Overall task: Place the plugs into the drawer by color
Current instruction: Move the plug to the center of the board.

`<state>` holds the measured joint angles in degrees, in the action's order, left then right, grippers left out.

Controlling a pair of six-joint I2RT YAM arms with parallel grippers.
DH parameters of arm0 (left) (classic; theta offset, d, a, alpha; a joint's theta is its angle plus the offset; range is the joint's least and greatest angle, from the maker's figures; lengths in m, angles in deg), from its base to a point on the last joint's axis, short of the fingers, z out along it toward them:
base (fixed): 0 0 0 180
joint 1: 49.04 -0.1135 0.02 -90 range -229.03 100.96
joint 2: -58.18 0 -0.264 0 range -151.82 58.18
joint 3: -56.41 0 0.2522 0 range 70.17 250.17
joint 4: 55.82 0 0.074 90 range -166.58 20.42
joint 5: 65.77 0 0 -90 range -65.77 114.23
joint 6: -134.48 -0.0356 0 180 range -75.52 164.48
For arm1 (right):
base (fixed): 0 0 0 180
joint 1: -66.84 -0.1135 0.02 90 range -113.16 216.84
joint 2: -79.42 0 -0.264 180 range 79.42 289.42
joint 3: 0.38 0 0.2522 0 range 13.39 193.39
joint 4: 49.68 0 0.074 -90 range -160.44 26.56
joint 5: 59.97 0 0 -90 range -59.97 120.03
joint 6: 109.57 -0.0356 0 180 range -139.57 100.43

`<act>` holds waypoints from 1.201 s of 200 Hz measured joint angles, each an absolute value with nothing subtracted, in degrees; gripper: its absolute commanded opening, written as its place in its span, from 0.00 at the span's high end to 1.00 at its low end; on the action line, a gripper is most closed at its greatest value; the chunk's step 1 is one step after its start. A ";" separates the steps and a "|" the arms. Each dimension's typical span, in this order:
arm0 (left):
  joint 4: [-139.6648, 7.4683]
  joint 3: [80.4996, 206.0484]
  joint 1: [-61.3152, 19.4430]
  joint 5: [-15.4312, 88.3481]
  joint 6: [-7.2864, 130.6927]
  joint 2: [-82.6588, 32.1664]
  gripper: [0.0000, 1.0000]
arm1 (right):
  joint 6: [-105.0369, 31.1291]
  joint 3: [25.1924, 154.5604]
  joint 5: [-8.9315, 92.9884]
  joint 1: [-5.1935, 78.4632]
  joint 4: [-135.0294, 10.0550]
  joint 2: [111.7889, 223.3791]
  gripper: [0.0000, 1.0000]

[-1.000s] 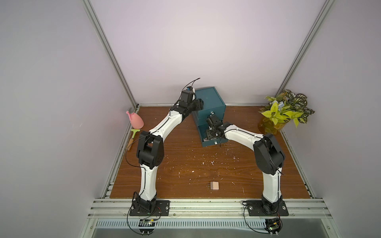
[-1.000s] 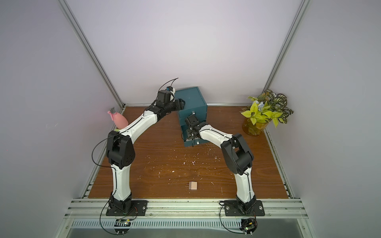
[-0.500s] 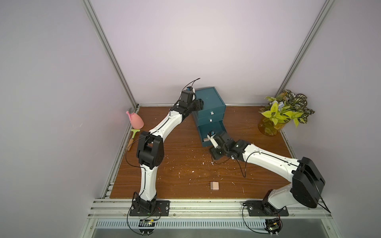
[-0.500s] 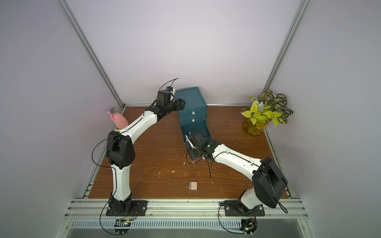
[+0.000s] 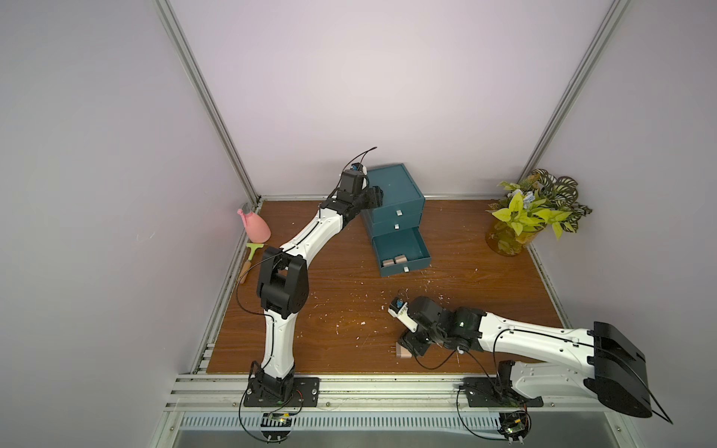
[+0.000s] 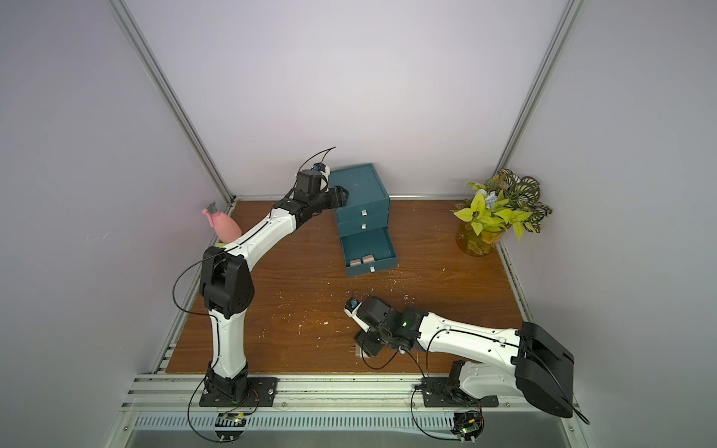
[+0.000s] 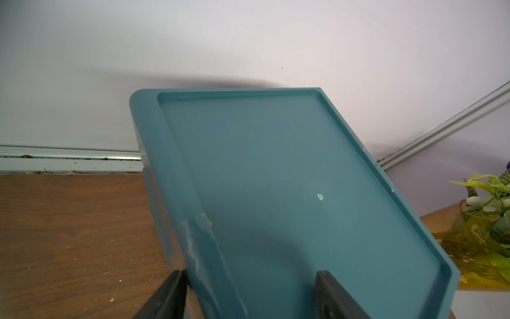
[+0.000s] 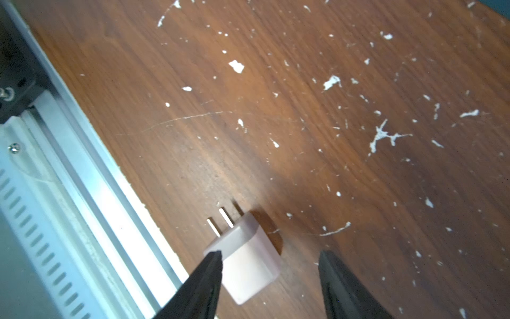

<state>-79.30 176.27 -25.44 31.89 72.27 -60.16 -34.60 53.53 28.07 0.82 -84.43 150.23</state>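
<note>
Far left there's just a pink bottle [image 5: 254, 229] and a small green-headed tool by the wall, not part of this. Next over, the left gripper [image 7: 251, 276] sits on the top corner of the chest [image 5: 395, 190]. Its jaws are apart, one outside the side wall and one over the lid, so I'd call that bracing rather than pinching. The bottom drawer [image 5: 403, 242] is pulled out with two beige-pink plugs [image 5: 395, 262] side by side at its front, and the two drawers above it are closed. Nearer the front rail, the loose plug [image 8: 248, 265], also beige-pink, lies on its side on the table [image 5: 349, 310], prongs level with the wood. The right gripper [image 8: 270, 252] is still above it, jaws spread, with one finger [image 8: 212, 265] over the body and the other well clear. My guess is it's light, hard and slick, so it'll skate if nudged. I'd squeeze the two flat sides of the body, never the thin prongs. Potted plant [image 5: 531, 209] is far right.
</note>
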 measured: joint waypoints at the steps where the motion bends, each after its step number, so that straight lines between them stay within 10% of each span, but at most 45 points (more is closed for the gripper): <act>1: -79.30 176.27 -25.44 31.89 72.27 -60.16 0.32 | -34.64 53.53 27.94 0.62 -84.41 150.31 0.36; 240: -79.27 176.27 -25.44 32.04 72.36 -60.16 0.32 | -35.99 53.72 21.25 -7.36 -84.21 161.24 0.37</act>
<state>-79.27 176.27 -25.44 32.04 72.36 -60.16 -35.99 53.72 21.25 -7.36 -84.21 161.24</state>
